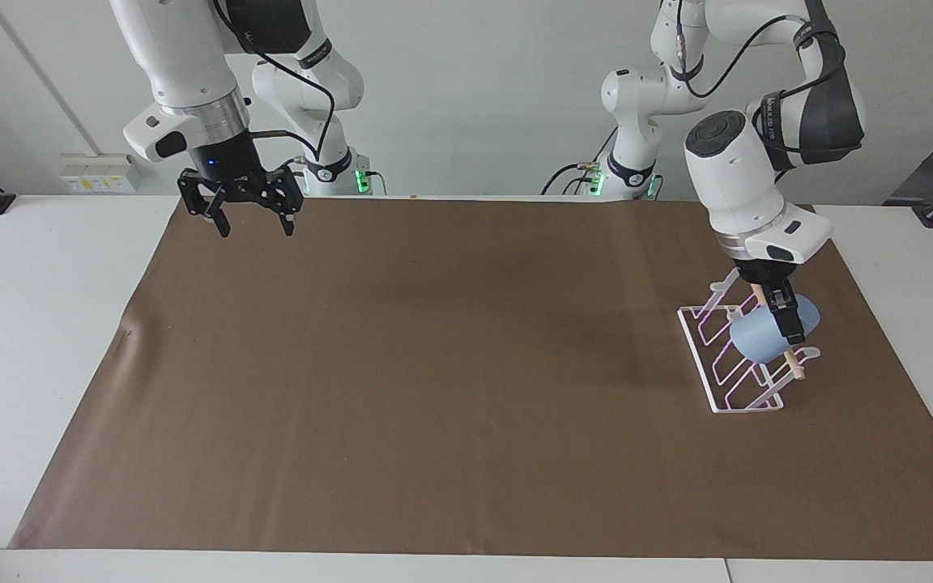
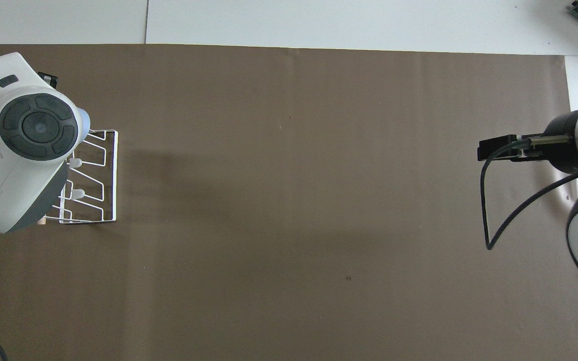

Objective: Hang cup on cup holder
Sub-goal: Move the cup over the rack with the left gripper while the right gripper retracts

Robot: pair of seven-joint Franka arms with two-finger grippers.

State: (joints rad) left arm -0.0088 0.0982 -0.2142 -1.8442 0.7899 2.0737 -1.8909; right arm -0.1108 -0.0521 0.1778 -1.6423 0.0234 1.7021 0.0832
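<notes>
Blue-grey cup (image 1: 764, 340) clamped in left jaws.

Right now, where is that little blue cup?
The cup is held tilted in the left gripper, over the white wire cup holder at the left arm's end of the table, right at its wooden dowel.

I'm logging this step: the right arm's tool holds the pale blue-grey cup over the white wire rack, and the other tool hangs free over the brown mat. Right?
Not quite: the facing view shows the left arm's tool shut on the pale blue-grey tapered cup over the white wire rack. The right arm's tool is the one that hangs free, open, over the brown mat.
</notes>
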